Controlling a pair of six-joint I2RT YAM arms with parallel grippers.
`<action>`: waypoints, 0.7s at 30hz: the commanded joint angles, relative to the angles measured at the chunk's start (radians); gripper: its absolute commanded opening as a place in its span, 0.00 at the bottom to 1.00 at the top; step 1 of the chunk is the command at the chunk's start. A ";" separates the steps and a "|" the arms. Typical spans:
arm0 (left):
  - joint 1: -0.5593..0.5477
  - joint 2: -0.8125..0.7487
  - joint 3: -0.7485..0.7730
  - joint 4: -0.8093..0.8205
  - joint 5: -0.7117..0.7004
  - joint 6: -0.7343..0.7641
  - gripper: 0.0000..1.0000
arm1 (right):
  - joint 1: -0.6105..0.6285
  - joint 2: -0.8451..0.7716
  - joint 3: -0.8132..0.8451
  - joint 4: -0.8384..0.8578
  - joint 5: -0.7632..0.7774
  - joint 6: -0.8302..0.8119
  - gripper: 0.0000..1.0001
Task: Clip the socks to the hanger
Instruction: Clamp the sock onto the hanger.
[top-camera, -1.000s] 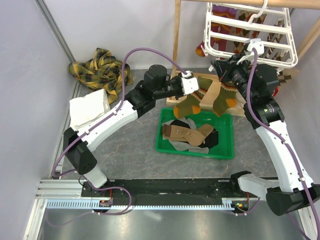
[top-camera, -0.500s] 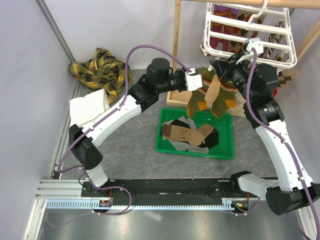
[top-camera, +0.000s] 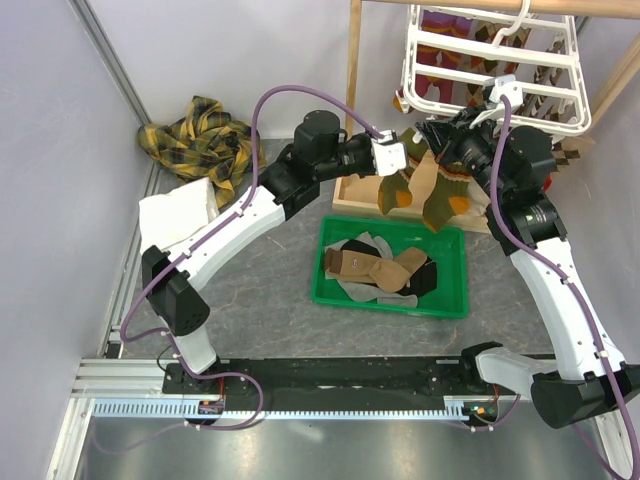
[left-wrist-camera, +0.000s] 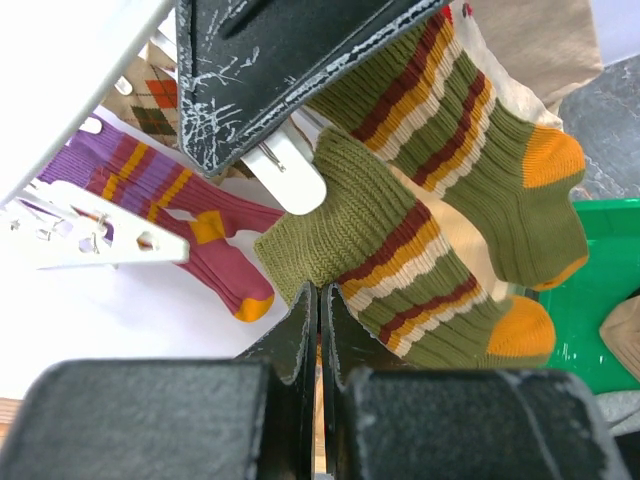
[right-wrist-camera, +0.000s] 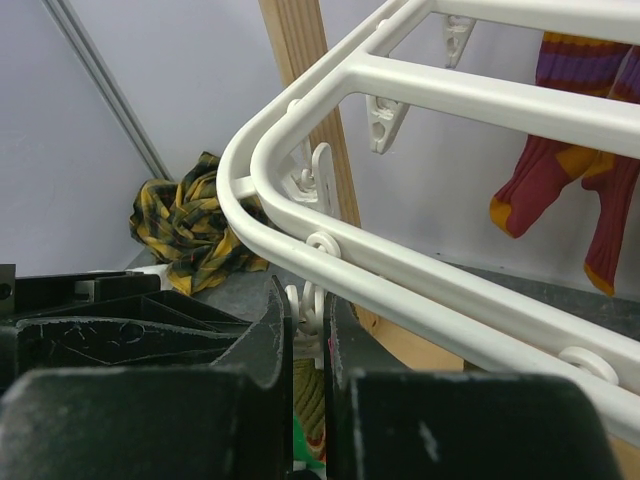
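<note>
Our left hand (left-wrist-camera: 318, 290), pinching the sock (left-wrist-camera: 400, 250), has risen to the hanger (right-wrist-camera: 480, 80), where our right hand (right-wrist-camera: 308, 295) squeezes a clip (right-wrist-camera: 312, 322); clipping seems next.

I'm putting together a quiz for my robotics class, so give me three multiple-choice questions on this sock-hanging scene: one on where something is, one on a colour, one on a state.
1. Where does the plaid cloth lie?
A. front right
B. back left
C. front centre

2. What colour is the toe of the sock in the left hand?
A. orange
B. blue
C. white

3. How is the right hand?
A. wide open
B. shut on a clip
C. out of view

Answers:
1. B: the top view shows it in the far left corner.
2. A: the left wrist view shows an orange toe.
3. B: the white clip sits pinched between its fingers.
</note>
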 joint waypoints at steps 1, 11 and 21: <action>0.001 -0.022 0.035 0.060 0.019 0.002 0.02 | 0.015 0.001 0.021 -0.030 -0.090 -0.004 0.00; -0.001 -0.107 -0.087 0.127 0.014 -0.008 0.02 | 0.014 -0.005 0.020 -0.040 -0.017 0.015 0.00; -0.005 -0.138 -0.133 0.184 -0.001 -0.016 0.02 | 0.014 0.003 0.041 -0.047 -0.044 0.052 0.00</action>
